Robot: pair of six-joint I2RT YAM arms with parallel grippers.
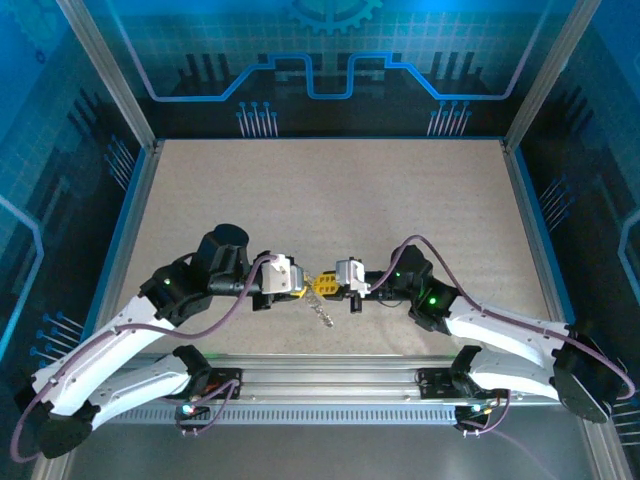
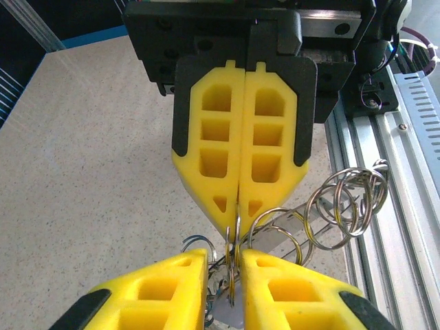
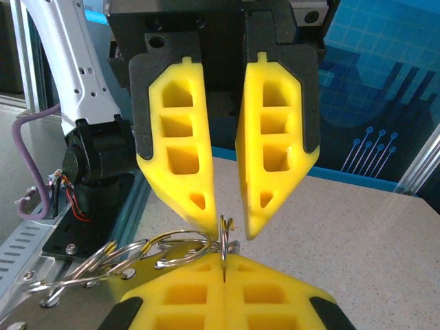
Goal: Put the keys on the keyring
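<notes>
Nearest, on the near side of the keyring (image 2: 236,234), a chain of rings (image 1: 322,312) dangles off it, loops linked one into the next. In the left wrist view it trails out to the side of the keyring.

At the keyring itself, the right pincer (image 2: 237,221) has its jaws fully together, clamped on the keyring's rim. The wire sticks out edge-on from the tips. The left pincer (image 3: 228,228) meets it tip to tip with jaws a little apart, one finger on each side of the keyring's free edge. Neither pad clearly touches the wire, so it cannot be told whether this pincer pinches anything.

Just under the keyring, low between the left fingers, sits a lilac bit (image 2: 231,317). It is possibly the head of one of the keys, but too cropped to be sure. The other keys are too small to pick out among the loops.

Beyond the keyring, the counter (image 1: 330,190) runs to the back wall, with no loose key seen lying on it.

Progress, as a judgement: the setup looks done, with the keyring lifted, held firm by one arm and the other arm lined up on it. Threading looks under way, not finished, since no key is clearly seated on the clamped loop. Still to do: work each key onto the wire, slide it round, then let go.
</notes>
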